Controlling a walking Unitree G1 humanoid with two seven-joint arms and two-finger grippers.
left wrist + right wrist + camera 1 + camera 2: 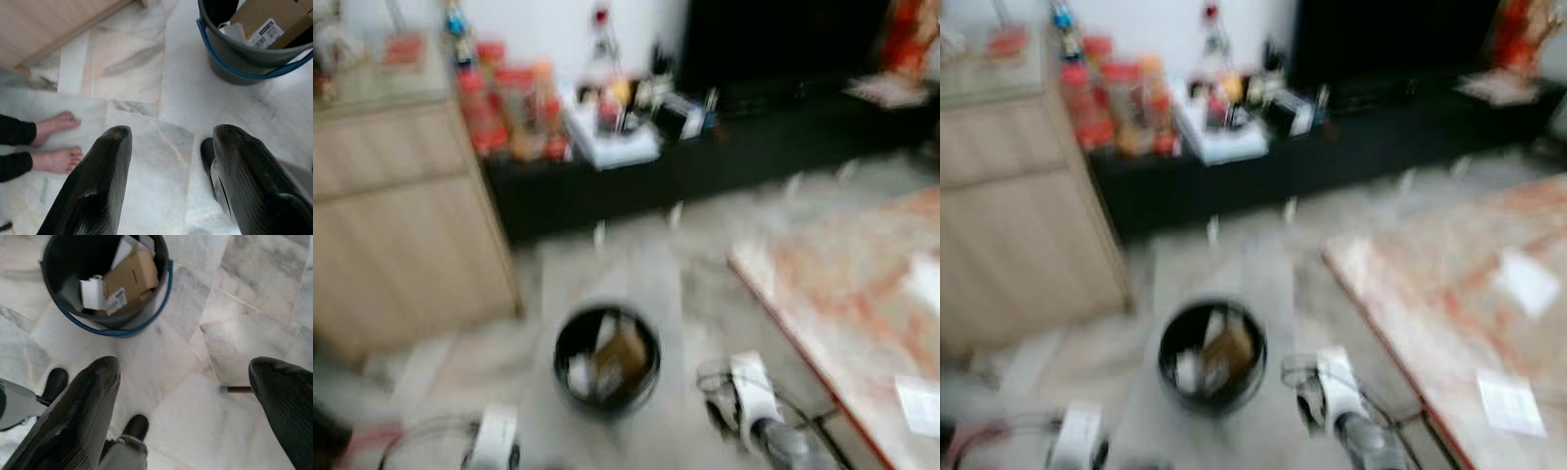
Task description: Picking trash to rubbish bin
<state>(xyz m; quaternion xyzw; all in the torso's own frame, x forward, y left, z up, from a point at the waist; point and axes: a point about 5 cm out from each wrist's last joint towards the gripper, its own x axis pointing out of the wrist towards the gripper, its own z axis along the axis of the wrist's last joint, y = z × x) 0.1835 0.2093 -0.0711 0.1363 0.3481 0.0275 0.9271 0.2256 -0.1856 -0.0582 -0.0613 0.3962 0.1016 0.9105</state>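
A dark round rubbish bin point(562, 343) with a blue handle stands on the marble floor right in front of me. Inside it lie a brown cardboard box point(131, 275) and a white carton point(93, 293). My left gripper point(171, 137) hangs open over bare floor, with the bin's wall point(244, 66) a little ahead of its fingers. Above the floor beside the bin my right gripper point(183, 367) is spread wide open, nothing between its fingers. Both head views are blurred; my left arm point(494, 436) and right arm point(754, 397) flank the bin.
A light wooden cabinet point(401, 225) stands at the left. A low black bench point(724, 162) crowded with bottles and boxes runs along the back wall. A marble-topped table point(852, 284) with a white paper point(920, 403) is at the right. A person's bare feet point(56, 142) stand close by.
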